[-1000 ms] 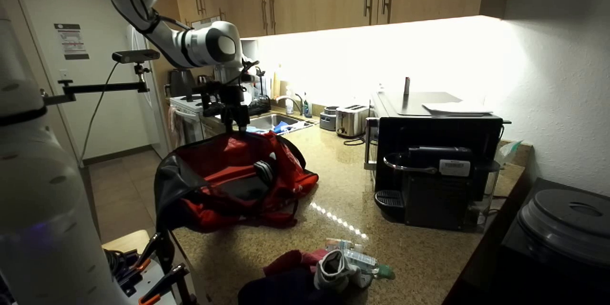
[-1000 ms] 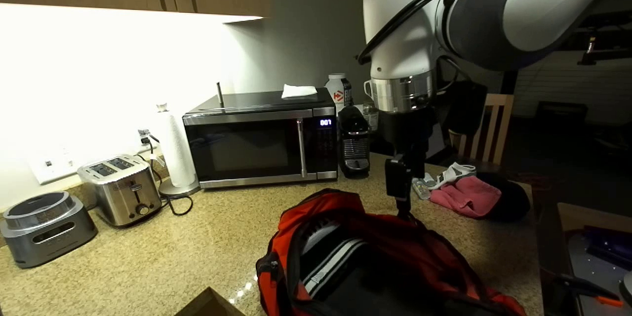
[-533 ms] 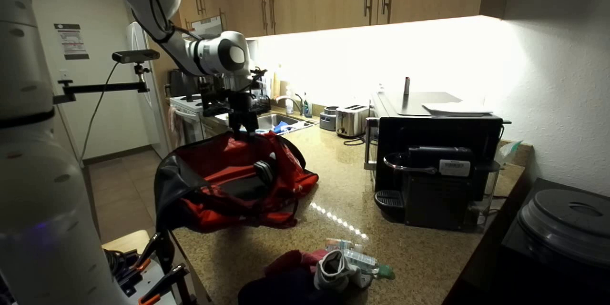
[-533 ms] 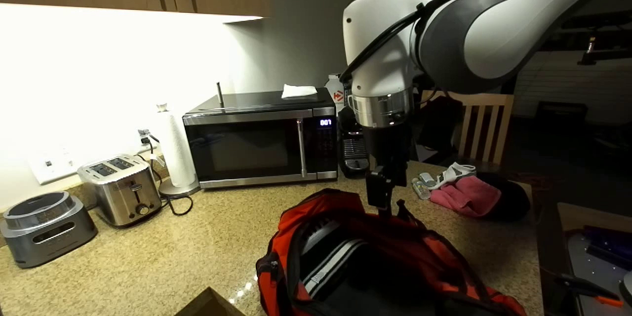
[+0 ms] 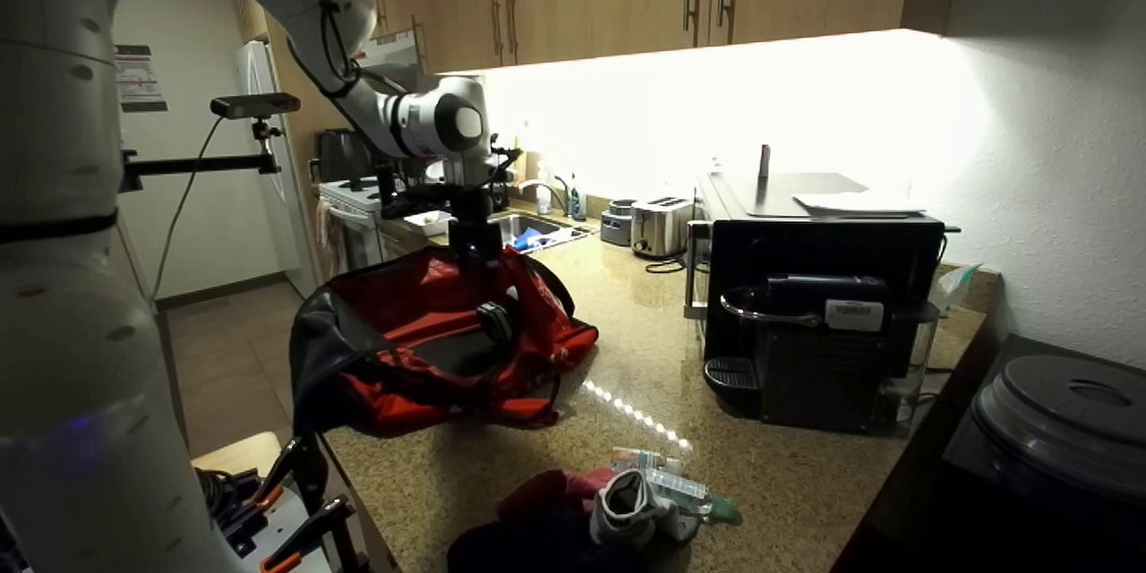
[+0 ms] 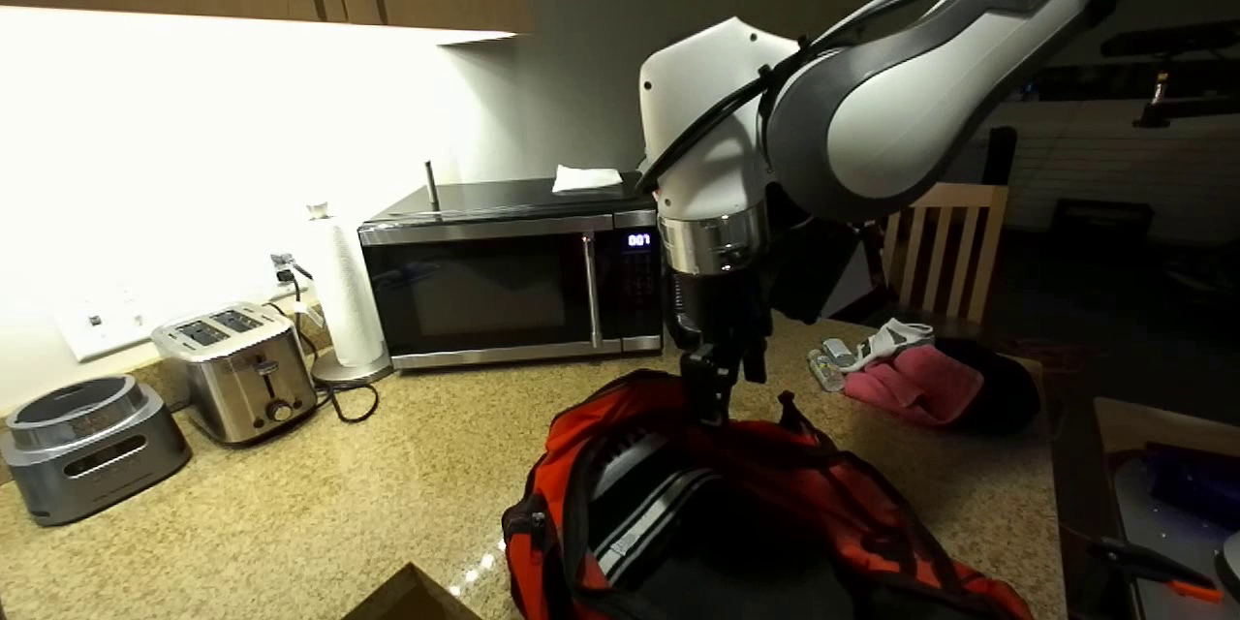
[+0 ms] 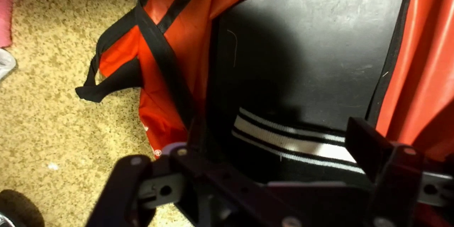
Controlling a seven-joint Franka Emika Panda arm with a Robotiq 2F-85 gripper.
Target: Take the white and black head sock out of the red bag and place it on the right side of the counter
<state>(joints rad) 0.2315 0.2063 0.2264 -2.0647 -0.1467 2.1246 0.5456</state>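
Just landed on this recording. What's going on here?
A robot arm has its open gripper over a red bag on the kitchen counter. The black and white head sock lies inside the bag; in the wrist view it shows between the spread fingers, but it isn't gripped. The arm looks about to reach for it, though that's my guess. A pink cloth lies elsewhere on the counter.
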